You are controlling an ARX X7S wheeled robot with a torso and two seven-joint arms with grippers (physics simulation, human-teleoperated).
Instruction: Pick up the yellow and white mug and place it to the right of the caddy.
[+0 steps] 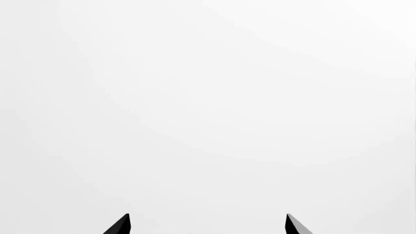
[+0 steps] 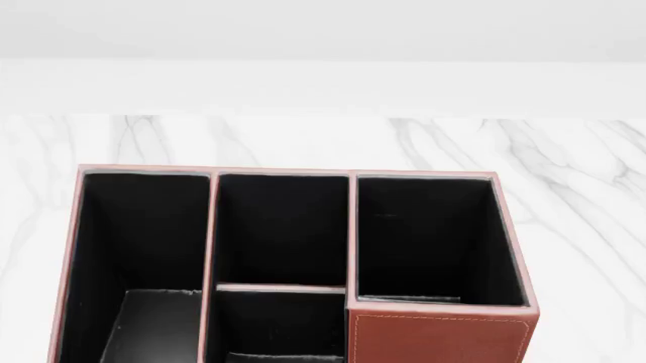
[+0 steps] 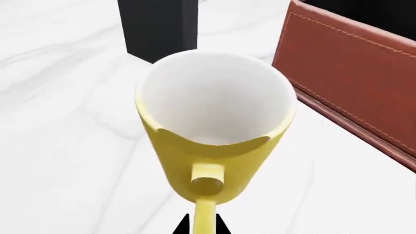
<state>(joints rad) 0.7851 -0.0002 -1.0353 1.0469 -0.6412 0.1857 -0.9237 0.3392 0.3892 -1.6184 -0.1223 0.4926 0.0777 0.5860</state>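
Where the right wrist view looks down, the yellow and white mug (image 3: 215, 131) fills the picture, its white inside facing the camera and its yellow loop handle pointing back to the right claw (image 3: 202, 225). Two dark fingertips (image 3: 182, 227) sit on either side of the handle, clamped on it as far as I can tell. Whether the mug touches the marble tabletop (image 3: 58, 146) I cannot tell. The caddy (image 3: 351, 73) stands just beside it, reddish-brown wall toward the mug, with a dark upright block (image 3: 158, 27) beyond. From the head view the caddy's (image 2: 439, 339) black compartments gape. The left claw (image 1: 208, 225) shows two tips spread apart over plain white.
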